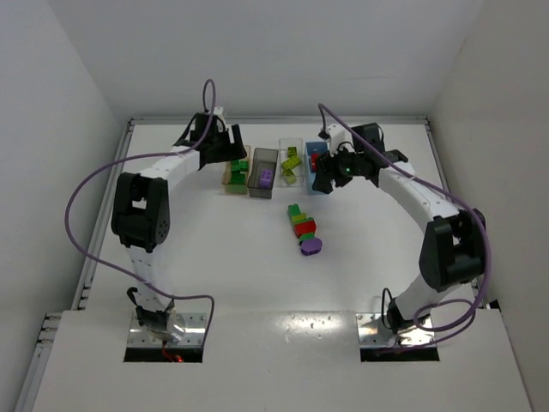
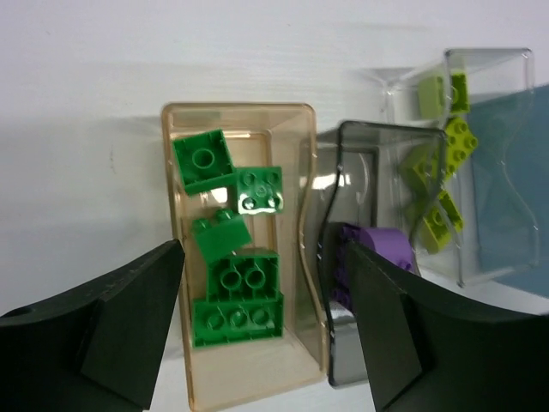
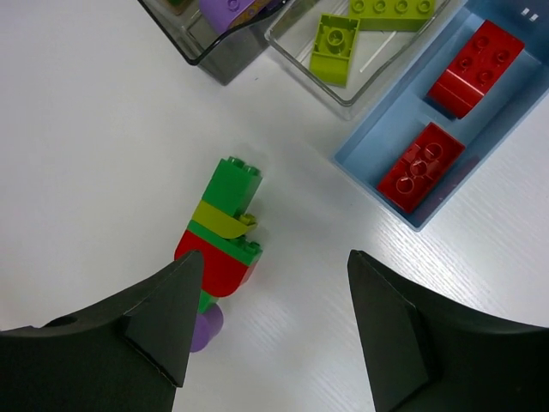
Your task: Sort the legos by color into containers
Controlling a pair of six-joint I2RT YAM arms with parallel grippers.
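- Top external view: the grey bin (image 1: 262,172) stands in a row with three others, all side by side.
- The tan bin (image 2: 240,108) sits right against the grey bin's left side. It holds dark green bricks (image 2: 238,275) with round bumps on top.
- Inside the grey bin lies a purple brick (image 2: 382,249).
- The clear bin (image 2: 480,58) is on the grey bin's right side, with lime bricks (image 2: 446,159) in it. Next in the row, the blue bin (image 3: 369,167) holds two red bricks (image 3: 420,167).
- A stack (image 3: 225,227) of green, lime, red and purple bricks stuck together lies flat on the white table (image 1: 214,257). It is apart from the grey bin, on the side nearer the arm bases, with bare table all around it.
- The left gripper (image 2: 262,292) hangs over the tan bin, its fingers spread wide.
- The right gripper (image 3: 270,275) hangs over the table between the blue bin and the stack, its fingers spread too.
- White walls (image 1: 257,60) stand along the far edge and both sides of the table. The grey bin is near the far one.
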